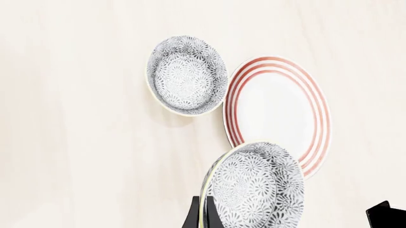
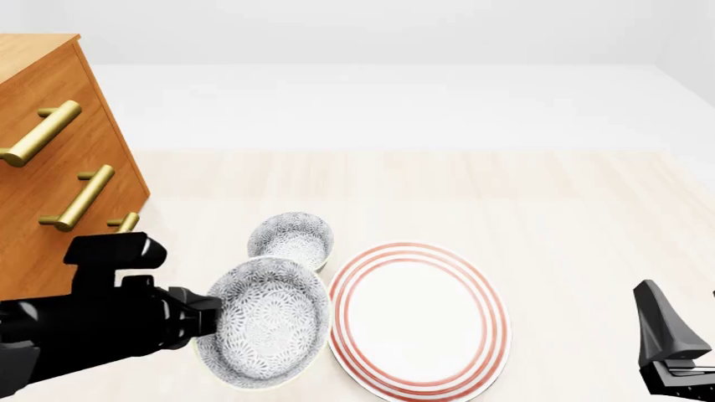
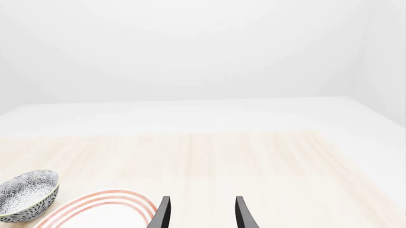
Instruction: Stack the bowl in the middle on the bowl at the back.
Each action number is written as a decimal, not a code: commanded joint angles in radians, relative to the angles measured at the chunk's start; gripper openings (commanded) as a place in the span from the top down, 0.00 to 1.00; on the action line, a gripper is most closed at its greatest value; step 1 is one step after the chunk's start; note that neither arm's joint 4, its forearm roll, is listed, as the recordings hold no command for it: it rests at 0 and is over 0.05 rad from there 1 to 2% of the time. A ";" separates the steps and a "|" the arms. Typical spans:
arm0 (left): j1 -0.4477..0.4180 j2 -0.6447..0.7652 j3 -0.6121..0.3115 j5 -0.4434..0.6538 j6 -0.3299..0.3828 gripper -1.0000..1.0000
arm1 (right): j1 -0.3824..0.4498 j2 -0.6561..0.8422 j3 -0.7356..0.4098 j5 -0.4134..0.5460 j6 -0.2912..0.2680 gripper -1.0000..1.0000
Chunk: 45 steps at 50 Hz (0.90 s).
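Now the Left Tool Carries a Speckled Bowl

Clearly lifted, the bowl in the middle point(image 2: 266, 332) is tilted with its opening toward the camera, its rim clamped by the left tool point(image 2: 208, 311). It overlaps the edge of the red-ringed plate point(image 2: 420, 318) in the front view. The bowl at the back point(image 2: 291, 239) sits upright on the bench point(image 2: 558, 218), just behind the lifted bowl, near the wooden drawer cabinet point(image 2: 56, 167). The right tool point(image 3: 200, 213) hangs released, its fingers apart, over the bench beside the plate.
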 commanded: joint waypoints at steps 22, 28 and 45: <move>-0.207 -0.221 -0.264 0.398 -0.029 1.00 | -0.001 -0.001 0.001 0.000 0.000 0.00; -0.258 -0.241 -0.279 0.435 -0.047 1.00 | 0.001 -0.001 0.000 0.001 -0.002 0.00; -0.354 -0.316 -0.187 0.439 -0.108 1.00 | 0.001 -0.001 0.000 0.001 -0.005 0.00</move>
